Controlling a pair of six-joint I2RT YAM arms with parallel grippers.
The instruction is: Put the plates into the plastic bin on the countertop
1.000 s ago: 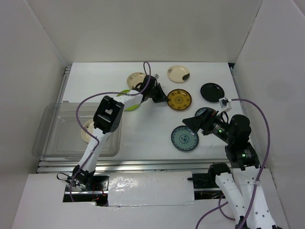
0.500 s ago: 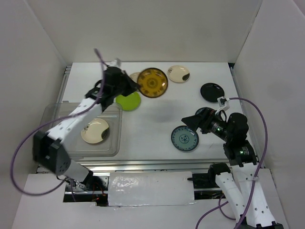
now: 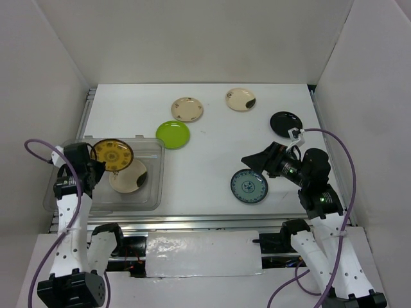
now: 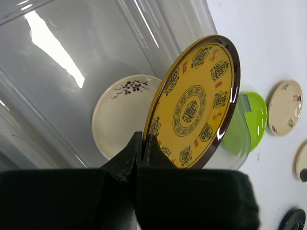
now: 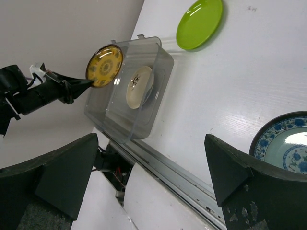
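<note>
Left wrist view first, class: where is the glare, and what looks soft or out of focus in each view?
Left wrist: a white glare streak crosses the plastic bin; the left claw is a dark, soft mass, while the brown-gold plate is sharp. Right wrist: the right claw looms dark and soft-edged. Top external: even light, faint shadows.
</note>
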